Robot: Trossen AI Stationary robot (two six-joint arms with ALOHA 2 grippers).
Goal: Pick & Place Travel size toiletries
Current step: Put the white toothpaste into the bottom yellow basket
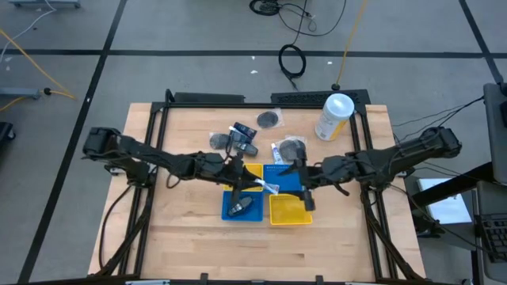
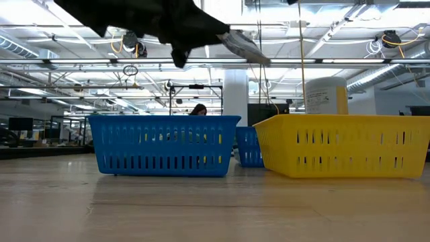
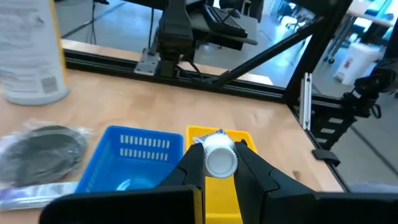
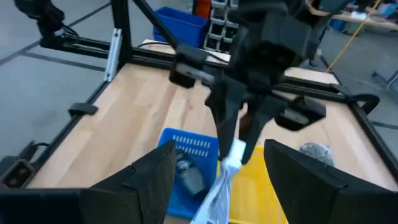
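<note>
Holding a thin white tube [image 1: 265,186] by its capped end, the left gripper [image 1: 252,183] hangs above the middle of the table, over the trays — its fingers [image 3: 191,169] pinch the round white cap, and the flat tail of the tube trails out toward the other arm. The right gripper [image 1: 303,188] sits at that tail with its jaws part open and the tail between them.

Such a tube is likely light and soft-bodied, apt to bend or slip if squeezed mid-length; the hard cap, or the crimped flat end, looks the surer place to take hold.

Four trays stand together near the centre of the table. The blue tray [image 1: 242,207] toward the front edge holds a small dark bottle [image 1: 240,208]. The yellow tray [image 1: 290,212] beside it shows no contents from above. A second blue and yellow pair lies behind them — what is in it, I cannot tell, since the arms cover it. More toiletries remain loose on the wood toward the back edge: round grey packets [image 1: 269,119], and a tall white canister [image 1: 334,116] at the back right.
</note>
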